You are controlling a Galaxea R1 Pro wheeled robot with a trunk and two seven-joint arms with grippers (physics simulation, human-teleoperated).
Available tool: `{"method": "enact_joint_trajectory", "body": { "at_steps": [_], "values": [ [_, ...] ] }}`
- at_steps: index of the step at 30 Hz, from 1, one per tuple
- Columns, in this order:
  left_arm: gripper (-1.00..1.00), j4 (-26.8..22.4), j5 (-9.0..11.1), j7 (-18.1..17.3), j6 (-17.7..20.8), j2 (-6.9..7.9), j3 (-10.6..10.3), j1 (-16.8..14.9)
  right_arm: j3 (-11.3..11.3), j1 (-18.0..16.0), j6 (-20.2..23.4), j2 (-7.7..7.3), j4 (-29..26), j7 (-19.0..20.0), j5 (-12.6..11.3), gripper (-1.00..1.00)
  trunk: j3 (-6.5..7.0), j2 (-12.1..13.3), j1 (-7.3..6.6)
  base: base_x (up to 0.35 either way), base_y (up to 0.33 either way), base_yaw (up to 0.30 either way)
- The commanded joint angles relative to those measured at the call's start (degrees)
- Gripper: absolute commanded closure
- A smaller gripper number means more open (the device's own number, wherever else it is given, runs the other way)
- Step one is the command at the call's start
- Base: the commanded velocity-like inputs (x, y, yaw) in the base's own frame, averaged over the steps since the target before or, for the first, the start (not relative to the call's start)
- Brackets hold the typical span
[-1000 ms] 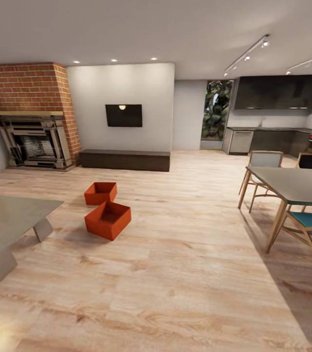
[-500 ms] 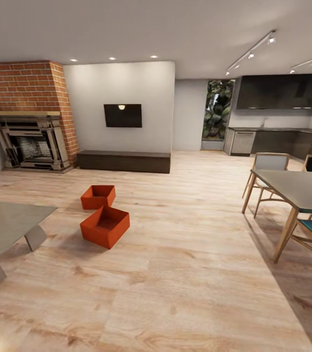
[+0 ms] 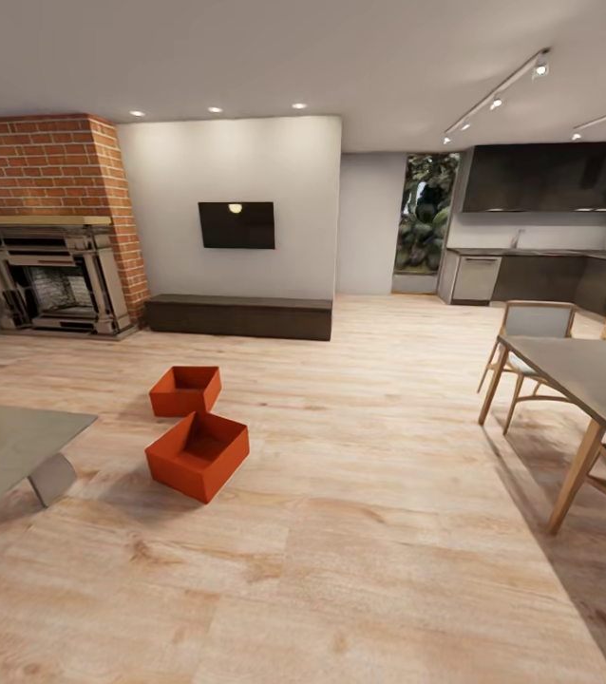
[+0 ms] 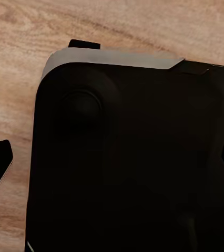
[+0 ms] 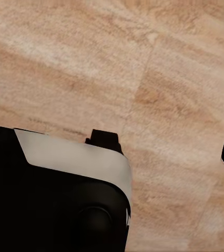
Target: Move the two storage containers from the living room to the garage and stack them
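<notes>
Head view, swept left to right: the brick fireplace (image 3: 51, 223) stands at about ten o'clock, and the corner of a grey low table (image 3: 4, 451) juts in at eight. The two storage containers sit on the light wood planks at roughly eleven o'clock, both upright and open-topped. The farther container (image 3: 185, 390) lies squarely; the nearer container (image 3: 198, 455) is turned at an angle, one corner just beside or touching its partner, which I cannot settle. Past them a wall-mounted screen (image 3: 237, 224) hangs over a dark low bench (image 3: 238, 314) at twelve. The kitchen units (image 3: 540, 277) lie at two o'clock, and a dining table (image 3: 583, 375) with chairs at three.

Each wrist view shows a dark rounded robot body over plank flooring, with black shapes at the frame edges that may be fingers; whether either pair is apart or together I cannot tell.

Judging from this, the task is barely begun: both bins are unlifted in the living room, and approach, pick-up, carrying to the garage and stacking all remain.
</notes>
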Motion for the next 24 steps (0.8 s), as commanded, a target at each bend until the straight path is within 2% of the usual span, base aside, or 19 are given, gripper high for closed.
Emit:
{"method": "enact_joint_trajectory", "body": {
  "at_steps": [1,24],
  "values": [
    [-1.00,0.01,0.45,-0.05,-0.14,-0.01,0.02,-0.02,0.48,-0.02,-0.11,0.01,-0.01,-0.19,-0.45,-1.00,-0.05,-0.02,0.03,0.322,0.000,0.000],
    [-1.00,0.01,0.45,-0.05,-0.14,0.01,0.04,-0.02,0.48,-0.02,-0.11,0.01,-0.01,-0.19,-0.51,-1.00,-0.05,-0.02,0.03,0.322,0.000,0.000]
  ]
}}
